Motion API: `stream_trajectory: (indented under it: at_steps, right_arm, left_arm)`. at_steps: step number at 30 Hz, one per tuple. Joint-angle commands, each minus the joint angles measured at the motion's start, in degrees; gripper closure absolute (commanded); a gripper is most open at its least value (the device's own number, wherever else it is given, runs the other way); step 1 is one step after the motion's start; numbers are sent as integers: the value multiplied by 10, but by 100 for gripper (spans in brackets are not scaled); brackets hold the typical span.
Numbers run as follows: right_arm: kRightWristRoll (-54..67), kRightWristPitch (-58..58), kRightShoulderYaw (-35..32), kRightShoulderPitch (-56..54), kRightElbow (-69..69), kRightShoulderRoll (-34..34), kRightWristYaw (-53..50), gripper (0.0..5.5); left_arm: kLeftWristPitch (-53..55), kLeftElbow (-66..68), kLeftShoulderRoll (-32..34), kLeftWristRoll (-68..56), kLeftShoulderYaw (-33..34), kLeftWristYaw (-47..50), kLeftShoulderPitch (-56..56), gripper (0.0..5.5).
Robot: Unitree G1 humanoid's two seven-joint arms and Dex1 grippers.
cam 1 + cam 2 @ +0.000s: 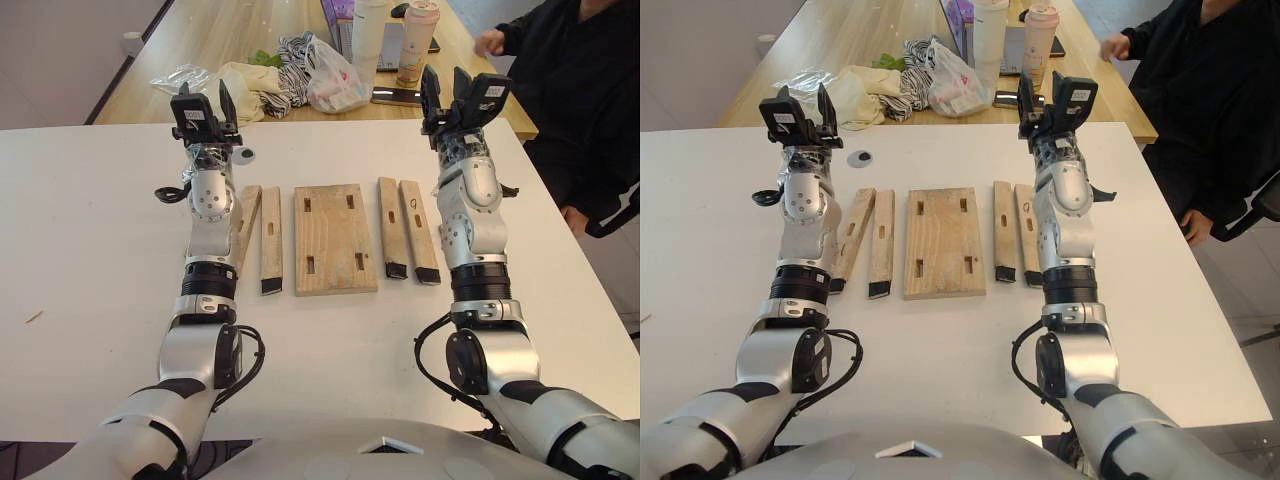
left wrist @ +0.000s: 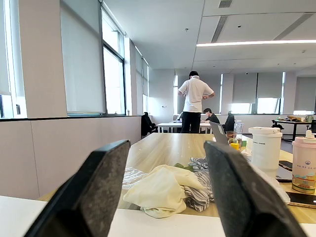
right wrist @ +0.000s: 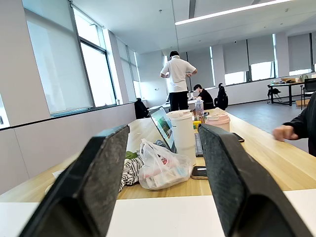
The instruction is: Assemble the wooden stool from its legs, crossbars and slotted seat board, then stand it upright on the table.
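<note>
The slotted seat board point(image 1: 335, 239) lies flat in the middle of the white table point(image 1: 90, 260). To its left lie two wooden pieces point(image 1: 271, 238), one partly under my left arm. Two more wooden pieces point(image 1: 406, 228) lie to its right beside my right arm. My left gripper point(image 1: 205, 102) is raised over the table's far left part, open and empty, fingers point(image 2: 94, 192) pointing away. My right gripper point(image 1: 455, 88) is held likewise at the far right, open and empty, its fingers point(image 3: 94, 182) apart.
Behind the white table stands a wooden table point(image 1: 230, 40) with a cloth, a plastic bag point(image 1: 335, 80), cups point(image 1: 418, 40) and a phone. A person in black sits at the far right. A small round lid point(image 1: 861, 158) lies near my left gripper.
</note>
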Motion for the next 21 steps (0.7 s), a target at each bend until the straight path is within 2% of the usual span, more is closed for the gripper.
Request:
stream_trajectory:
  at_steps: [1, 21]
  right_arm:
    - [2, -4, 0, -14, 8, 2, 2, 296]
    - [26, 8, -23, -50, 44, -21, 32, 296]
  left_arm:
    - [-2, 9, 2, -2, 0, -1, -19, 277]
    - [-11, 12, 4, -6, 4, 10, -29, 277]
